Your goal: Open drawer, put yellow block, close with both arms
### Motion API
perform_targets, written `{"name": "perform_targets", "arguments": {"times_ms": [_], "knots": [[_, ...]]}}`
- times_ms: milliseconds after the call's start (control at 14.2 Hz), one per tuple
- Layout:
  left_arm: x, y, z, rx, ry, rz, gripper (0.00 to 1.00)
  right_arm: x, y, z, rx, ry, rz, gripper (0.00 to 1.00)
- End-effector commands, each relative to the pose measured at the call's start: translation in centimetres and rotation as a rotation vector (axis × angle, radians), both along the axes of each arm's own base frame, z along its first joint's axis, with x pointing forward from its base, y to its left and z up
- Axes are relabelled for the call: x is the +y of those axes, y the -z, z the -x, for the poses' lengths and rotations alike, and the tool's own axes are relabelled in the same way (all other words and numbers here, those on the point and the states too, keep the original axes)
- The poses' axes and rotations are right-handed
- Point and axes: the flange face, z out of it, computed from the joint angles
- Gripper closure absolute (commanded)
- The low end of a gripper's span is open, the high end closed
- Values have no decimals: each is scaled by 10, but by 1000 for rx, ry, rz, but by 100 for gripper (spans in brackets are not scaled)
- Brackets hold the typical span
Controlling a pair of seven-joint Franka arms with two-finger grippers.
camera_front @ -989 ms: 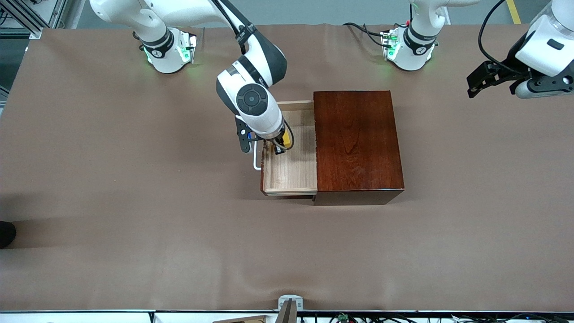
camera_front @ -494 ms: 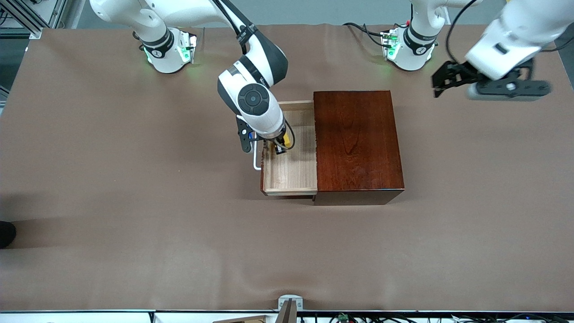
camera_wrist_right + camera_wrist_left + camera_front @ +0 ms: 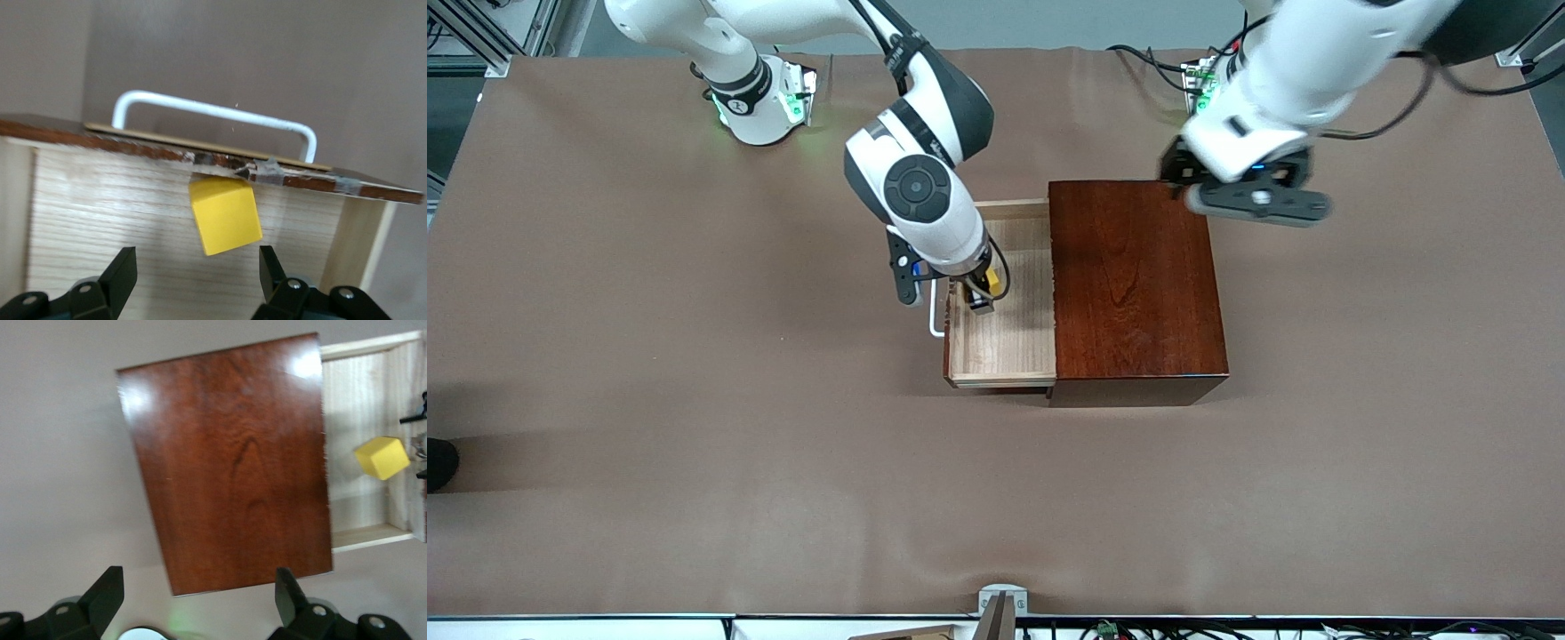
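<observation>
The drawer (image 3: pixel 1003 298) stands pulled out of the dark reddish-brown wooden box (image 3: pixel 1136 280) toward the right arm's end of the table, its pale-wood tray open to the ceiling and its white handle (image 3: pixel 935 316) sticking out at the front. The right gripper (image 3: pixel 980 293) hangs low over the tray, just inside the front panel, and its two black fingers (image 3: pixel 100 290) are spread wide with nothing pinched between them. The yellow block (image 3: pixel 225 215) sits below those spread fingers, clear of both, tipped at an angle close against the inner face of the drawer front; from where I stand I cannot quite tell whether it rests flat on the tray floor or leans on one edge. In the left wrist view the same block (image 3: pixel 381 457) shows as a bright cube inside the tray, near the handle side and well apart from the box body. The left gripper (image 3: pixel 1183 178) is up in the air over the corner of the wooden box that lies toward the robots' bases and the left arm's end of the table. Its fingers (image 3: pixel 105 595) are splayed far apart, empty, framing the glossy lid of the box below. The brown table cover (image 3: pixel 694 400) lies bare around the box.
</observation>
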Motion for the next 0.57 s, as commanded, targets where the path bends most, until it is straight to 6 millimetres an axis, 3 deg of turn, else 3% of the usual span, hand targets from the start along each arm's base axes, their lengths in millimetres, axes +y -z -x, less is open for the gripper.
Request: {"name": "perform_targets", "arguments": {"times_ms": [0,283,494], "knots": [[-53,20,-7,52,-33,29,0,-37,-35,-30,31,41,4,5],[-150,61,17,33,-256,55,0,-111,-78,-61,36,-12,-19,0],[-209,89,31,9,-436,114,0,-168,-104,-80,36,-55,-45,0]]}}
